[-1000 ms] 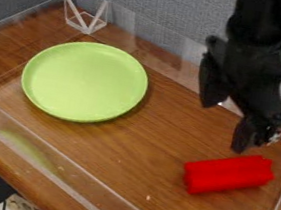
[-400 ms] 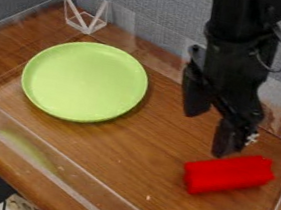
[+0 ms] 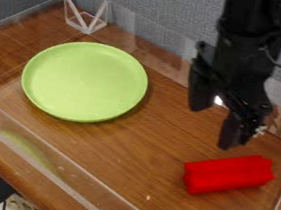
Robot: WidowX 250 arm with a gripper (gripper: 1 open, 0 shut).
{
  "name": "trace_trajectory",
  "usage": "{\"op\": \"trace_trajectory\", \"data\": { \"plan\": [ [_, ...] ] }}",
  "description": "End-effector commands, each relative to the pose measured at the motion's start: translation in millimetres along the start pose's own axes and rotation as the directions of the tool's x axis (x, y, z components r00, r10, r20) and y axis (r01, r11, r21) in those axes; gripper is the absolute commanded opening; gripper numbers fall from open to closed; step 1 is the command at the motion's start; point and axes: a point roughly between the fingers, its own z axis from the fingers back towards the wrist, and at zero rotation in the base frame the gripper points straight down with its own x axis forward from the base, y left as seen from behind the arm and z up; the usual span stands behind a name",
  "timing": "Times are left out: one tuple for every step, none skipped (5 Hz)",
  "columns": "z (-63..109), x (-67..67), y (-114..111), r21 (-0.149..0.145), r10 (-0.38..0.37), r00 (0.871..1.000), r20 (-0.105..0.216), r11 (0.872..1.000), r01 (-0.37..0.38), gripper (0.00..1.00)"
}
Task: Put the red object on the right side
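Note:
The red object (image 3: 228, 174) is a bright red rounded block lying flat on the wooden table near the front right corner. My gripper (image 3: 221, 110) hangs above and just behind it, pointing down, with its two black fingers (image 3: 240, 129) spread open and nothing between them. There is a gap between the fingers and the block. A green plate (image 3: 85, 80) lies on the left half of the table, well away from the gripper.
A clear plastic wall (image 3: 40, 156) runs around the table's edges. A small clear plastic corner brace (image 3: 84, 12) sits in the far left corner. Bare wood (image 3: 150, 144) lies between the plate and the block.
The gripper shifted a little to the left and then back slightly, staying open above the block. The block and plate stay where they were.

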Motion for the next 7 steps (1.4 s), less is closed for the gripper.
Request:
{"op": "trace_trajectory", "data": {
  "plan": [
    [14.4,11.5,-2.0,0.017,-0.005,1.0,0.025,1.0,0.004,1.0],
    [13.2,0.1,-1.6,-0.001,-0.029,1.0,0.005,1.0,0.029,1.0],
    [14.1,-10.8,1.9,-0.01,-0.036,0.999,-0.003,0.999,0.036,1.0],
    [29.1,-9.0,-6.5,0.0,0.047,0.999,0.005,0.999,-0.047,1.0],
    [39.3,-4.8,-17.4,0.019,0.112,0.994,0.012,0.994,-0.112,1.0],
    [28.0,-2.9,-15.2,-0.004,0.07,0.998,0.002,0.998,-0.07,1.0],
    [22.0,-5.0,-9.3,-0.011,0.047,0.999,0.007,0.999,-0.047,1.0]
  ]
}}
